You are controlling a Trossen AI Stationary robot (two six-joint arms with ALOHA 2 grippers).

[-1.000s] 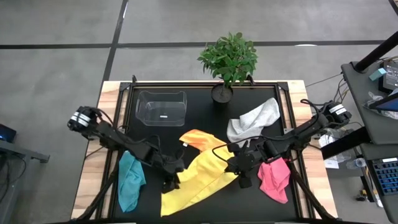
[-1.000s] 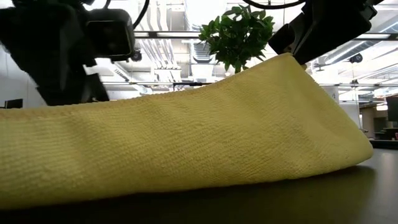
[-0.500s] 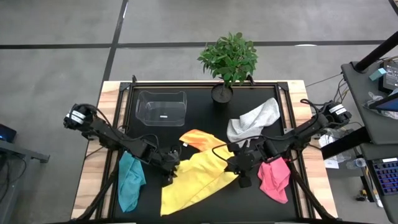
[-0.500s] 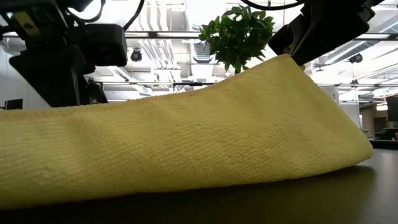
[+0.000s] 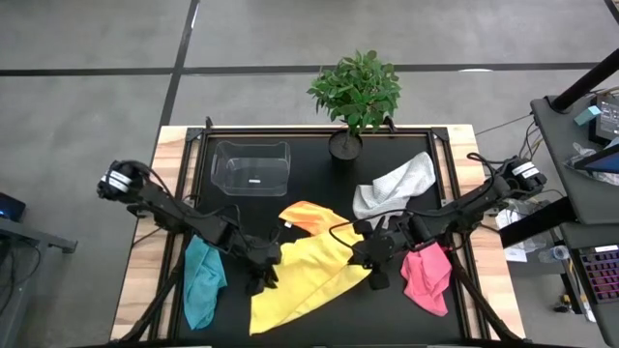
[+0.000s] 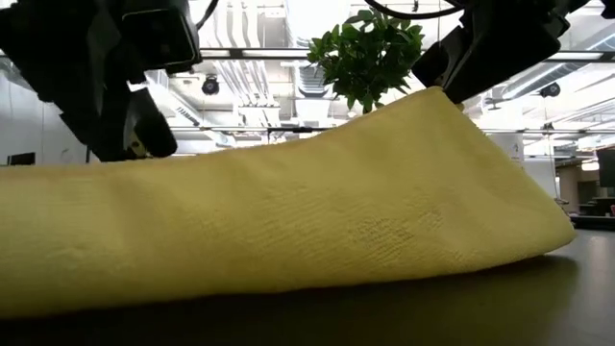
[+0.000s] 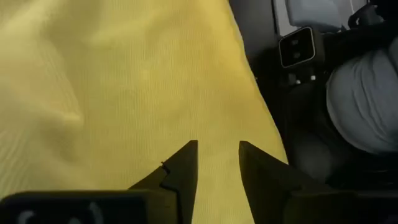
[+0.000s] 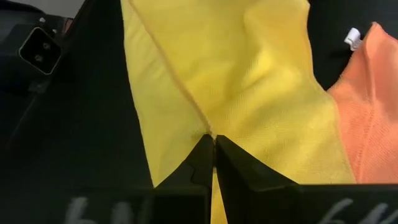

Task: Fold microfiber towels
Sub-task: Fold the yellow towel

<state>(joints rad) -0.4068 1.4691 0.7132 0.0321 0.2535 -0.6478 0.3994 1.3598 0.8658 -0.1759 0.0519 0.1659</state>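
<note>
The yellow towel (image 5: 300, 280) lies spread at the table's near middle, its far right corner raised. My right gripper (image 5: 360, 256) is shut on that raised part. My left gripper (image 7: 214, 155) stands open over the towel's left part (image 5: 263, 280), yellow cloth showing in the gap between its fingers; whether the tips touch the cloth I cannot tell. The orange towel (image 5: 309, 215) lies just beyond the yellow one. The teal towel (image 5: 201, 280) lies at the left, the pink towel (image 5: 426, 275) at the right and the white-grey towel (image 5: 392, 188) at the far right. My right gripper pinches the yellow towel between its two shut fingers at a hemmed edge (image 8: 202, 127), near the towel's far right corner. That corner (image 6: 437, 96) is lifted off the table. From there the cloth slopes down to the left, where its lower part (image 6: 192, 259) rests on the table.
A clear plastic box (image 5: 251, 166) stands at the far left of the black mat. A potted plant (image 5: 353, 92) stands at the far middle. A strip of bare mat shows between the yellow towel and the pink towel.
My left gripper has risen a little over the yellow towel's left part and rolled slightly. My right gripper and the raised corner have stayed where they were.
</note>
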